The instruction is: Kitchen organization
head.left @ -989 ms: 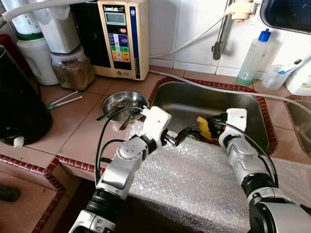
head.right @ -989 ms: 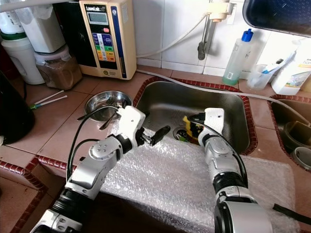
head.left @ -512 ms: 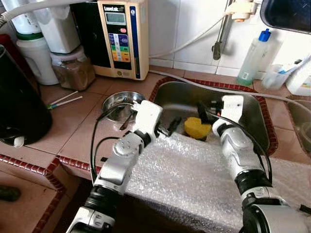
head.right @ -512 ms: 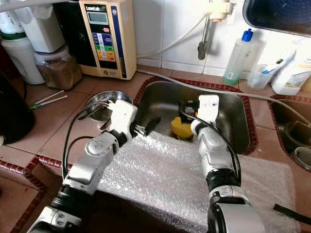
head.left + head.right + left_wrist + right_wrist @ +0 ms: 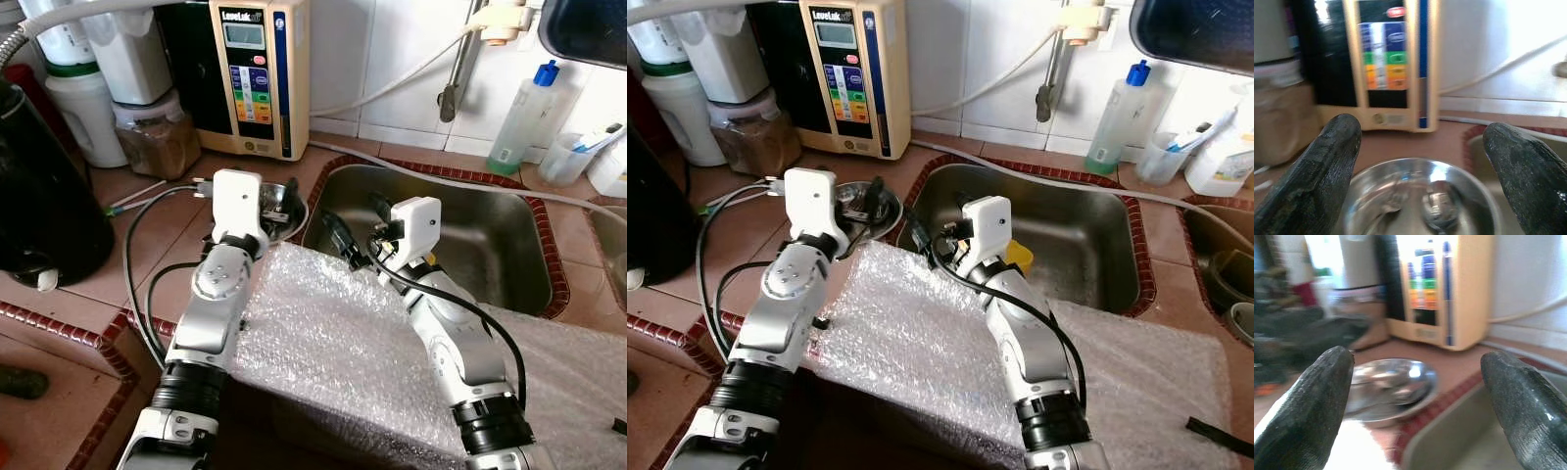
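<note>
On the tiled counter, a sheet of bubble wrap (image 5: 333,343) drapes over the front edge and laps the near rim of the steel sink (image 5: 490,235), whose red-tiled border runs round it. Left of the sink sits a steel bowl (image 5: 862,204) holding cutlery, tucked between the sink rim and the wrap's far corner, with open tile further left towards the straws (image 5: 132,196). Behind stands the beige water machine (image 5: 257,73) against the wall. Left gripper (image 5: 1420,166) hovers just above the bowl, fingers (image 5: 1322,171) spread wide, holding nothing; the arm rises from the counter's front edge with the wrist cocked upward. Right gripper (image 5: 1415,396) hangs over the sink's left rim, pointing at the bowl, its fingers (image 5: 1308,401) also wide apart and empty; that arm crosses over the wrap. A yellow sponge (image 5: 1019,257) peeks out in the sink beside the right wrist.
</note>
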Tool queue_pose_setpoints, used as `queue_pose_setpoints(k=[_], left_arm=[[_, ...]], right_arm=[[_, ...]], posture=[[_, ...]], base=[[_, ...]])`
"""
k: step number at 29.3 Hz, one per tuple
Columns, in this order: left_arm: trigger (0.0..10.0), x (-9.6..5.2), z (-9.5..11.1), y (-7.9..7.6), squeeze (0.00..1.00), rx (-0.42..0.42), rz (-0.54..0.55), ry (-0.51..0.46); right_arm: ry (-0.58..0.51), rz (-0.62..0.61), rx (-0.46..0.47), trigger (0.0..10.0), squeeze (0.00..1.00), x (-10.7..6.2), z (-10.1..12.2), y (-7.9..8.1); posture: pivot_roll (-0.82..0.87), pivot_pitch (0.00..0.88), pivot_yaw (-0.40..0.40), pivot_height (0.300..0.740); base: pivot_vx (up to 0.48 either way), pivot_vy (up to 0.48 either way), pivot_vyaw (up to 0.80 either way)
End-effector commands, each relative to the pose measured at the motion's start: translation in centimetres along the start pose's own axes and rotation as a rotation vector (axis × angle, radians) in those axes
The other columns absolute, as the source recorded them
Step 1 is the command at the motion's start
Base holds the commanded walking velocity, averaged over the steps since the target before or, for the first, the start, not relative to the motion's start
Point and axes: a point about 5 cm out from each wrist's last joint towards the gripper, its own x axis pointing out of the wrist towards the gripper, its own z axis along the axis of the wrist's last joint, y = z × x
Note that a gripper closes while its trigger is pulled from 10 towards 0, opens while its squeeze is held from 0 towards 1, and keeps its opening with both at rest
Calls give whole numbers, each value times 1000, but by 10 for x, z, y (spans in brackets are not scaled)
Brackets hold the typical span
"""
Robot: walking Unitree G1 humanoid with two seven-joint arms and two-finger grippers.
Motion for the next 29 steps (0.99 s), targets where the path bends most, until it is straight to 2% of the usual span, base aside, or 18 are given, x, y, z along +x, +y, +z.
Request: queue_pose_setpoints(k=[1, 2, 3, 4, 6, 7, 8, 12, 17, 18, 24, 25, 29], left_arm=[[10000, 1, 4, 8, 1000, -13, 66, -24], [10000, 1, 4, 9, 1000, -19, 77, -20], [10000, 1, 2, 10, 1000, -38, 93, -9], [10000, 1, 0, 12, 1000, -52, 108, 12], [10000, 0, -6, 15, 1000, -69, 123, 48], [10000, 0, -8, 16, 1000, -79, 129, 57], [10000, -2, -11, 19, 1000, -95, 156, 73], [10000, -3, -16, 25, 1000, -112, 205, 99], [10000, -6, -27, 32, 1000, -115, 248, 179], [10000, -8, -29, 34, 0, -115, 263, 194], [10000, -7, -36, 35, 0, -223, 285, 254], [10000, -6, -37, 34, 0, -268, 287, 266], [10000, -5, -39, 31, 0, -330, 279, 278]], right_arm=[[19, 83, 23, 10000, 1000, 1, 4, 14], [25, 92, 37, 10000, 1000, 1, 4, 16], [24, 114, 96, 10000, 1000, 2, 6, 21], [28, 170, 166, 10000, 1000, 2, 9, 28], [37, 294, 229, 10000, 1000, -1, 14, 42], [59, 346, 221, 10000, 753, -4, 13, 47], [101, 408, 183, 10000, 0, -9, 10, 53], [154, 450, 150, 10000, 0, -17, 3, 58], [201, 412, 130, 10000, 0, -22, -3, 56], [211, 406, 133, 10000, 0, -23, -2, 55], [251, 352, 78, 10000, 0, -23, -3, 49], [253, 354, 82, 10000, 0, -23, -5, 50], [261, 360, 76, 10000, 0, -24, -6, 53]], posture=[[34, 0, 14, 740], [34, 0, 14, 740], [37, 0, 13, 740], [37, 0, 13, 740], [37, 0, 12, 740], [37, 0, 12, 740], [32, 0, 11, 740], [32, 0, 10, 740], [29, 0, 11, 740], [29, 0, 11, 740], [26, 0, 18, 740], [28, 0, 16, 740], [24, 0, 16, 740]], base=[[0, 0, 0], [0, 0, 0], [0, 0, 0], [0, 0, 0], [0, 0, 0], [0, 0, 0], [0, 0, 0], [0, 0, 0], [0, 0, 0], [0, 0, 0], [0, 0, 0], [0, 0, 0], [0, 0, 0]])
